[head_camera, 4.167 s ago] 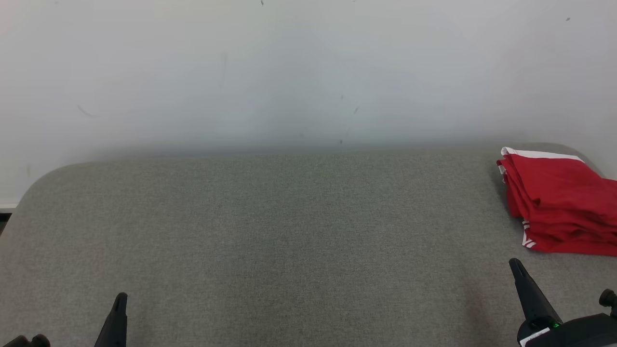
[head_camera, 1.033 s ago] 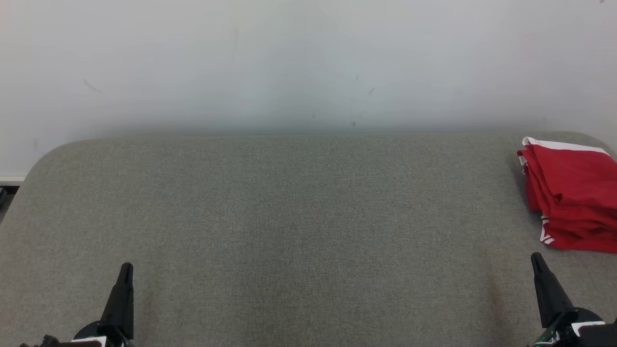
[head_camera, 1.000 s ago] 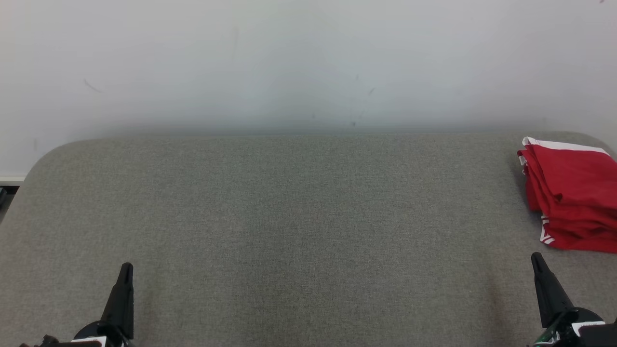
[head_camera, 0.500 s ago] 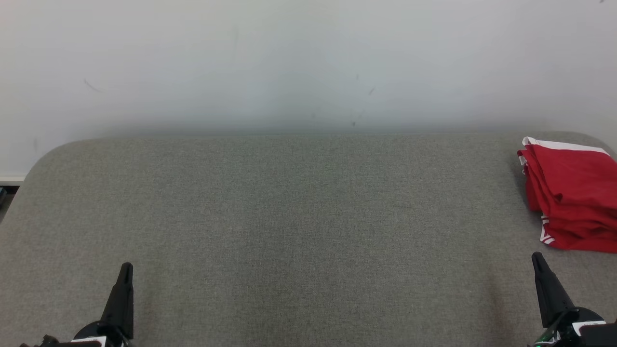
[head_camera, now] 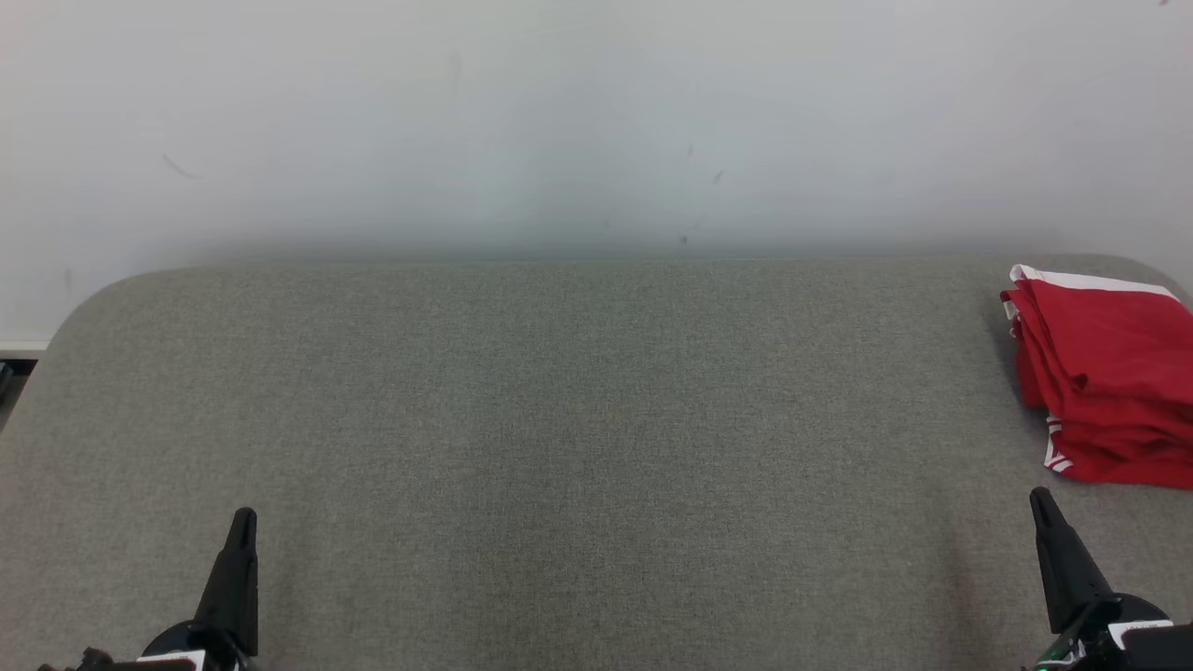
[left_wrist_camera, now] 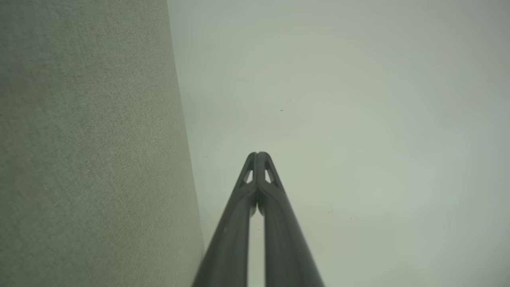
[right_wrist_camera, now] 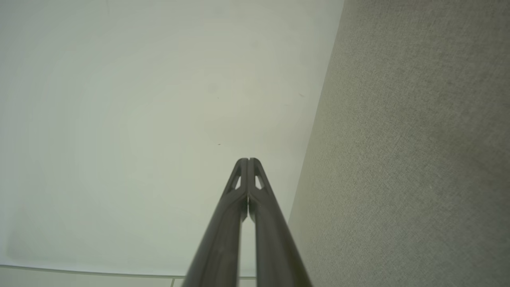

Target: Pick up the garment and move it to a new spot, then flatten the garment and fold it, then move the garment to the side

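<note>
The garment point(head_camera: 1109, 382) is red with white trim and lies folded in a small stack at the far right of the grey fabric table point(head_camera: 578, 419), running off that edge of the head view. My left gripper point(head_camera: 243, 518) sits at the lower left, shut and empty. At the lower right, my right gripper point(head_camera: 1038, 498) is also shut and empty, a short way in front of the garment and not touching it. In the wrist views, the left gripper point(left_wrist_camera: 258, 153) and the right gripper point(right_wrist_camera: 248, 159) each show both fingers pressed together, pointing at the pale wall.
A pale wall point(head_camera: 596, 121) rises directly behind the table's rounded back edge. The table's left corner curves off near a strip of floor point(head_camera: 6, 382). Grey fabric point(left_wrist_camera: 87, 143) fills the left of the left wrist view and fabric point(right_wrist_camera: 414, 159) the right of the right wrist view.
Since the oldest frame the head camera has shifted, so the table and garment sit a little differently in view. Over the last second nothing has moved.
</note>
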Tool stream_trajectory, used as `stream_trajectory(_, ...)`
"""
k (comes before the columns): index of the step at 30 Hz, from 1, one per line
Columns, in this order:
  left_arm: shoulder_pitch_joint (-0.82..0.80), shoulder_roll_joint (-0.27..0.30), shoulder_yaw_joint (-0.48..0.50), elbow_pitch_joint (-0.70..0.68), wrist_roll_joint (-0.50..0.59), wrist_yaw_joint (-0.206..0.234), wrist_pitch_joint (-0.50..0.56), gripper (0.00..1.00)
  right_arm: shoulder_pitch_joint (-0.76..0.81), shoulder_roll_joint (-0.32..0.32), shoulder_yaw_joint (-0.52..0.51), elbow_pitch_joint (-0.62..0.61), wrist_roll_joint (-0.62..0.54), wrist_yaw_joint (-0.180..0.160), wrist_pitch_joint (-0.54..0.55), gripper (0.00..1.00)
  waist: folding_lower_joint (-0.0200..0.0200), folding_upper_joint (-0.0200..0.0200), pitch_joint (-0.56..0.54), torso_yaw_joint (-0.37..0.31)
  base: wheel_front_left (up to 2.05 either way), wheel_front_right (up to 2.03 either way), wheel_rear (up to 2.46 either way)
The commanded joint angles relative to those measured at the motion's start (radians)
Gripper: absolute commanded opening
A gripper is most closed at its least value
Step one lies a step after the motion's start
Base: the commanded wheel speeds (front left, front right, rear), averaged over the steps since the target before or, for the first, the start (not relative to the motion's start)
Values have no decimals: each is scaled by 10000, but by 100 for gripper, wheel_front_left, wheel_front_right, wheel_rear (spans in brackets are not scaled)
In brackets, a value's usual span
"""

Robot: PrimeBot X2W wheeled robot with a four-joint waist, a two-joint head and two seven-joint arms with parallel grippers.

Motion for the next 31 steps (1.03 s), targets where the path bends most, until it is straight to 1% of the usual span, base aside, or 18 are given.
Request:
stream_trajectory(1, -89, 2, 37, -6, 4, -61, 54, 0, 22, -84, 14, -35, 73, -3, -37, 0, 0, 0, 0, 0, 0, 0, 0)
stream_trajectory(31, -85, -4, 47, -16, 25, -59, 52, 0, 39, -538, 458, -159, 453, -3, -516, 0, 0, 0, 3, 0, 0, 0, 0)
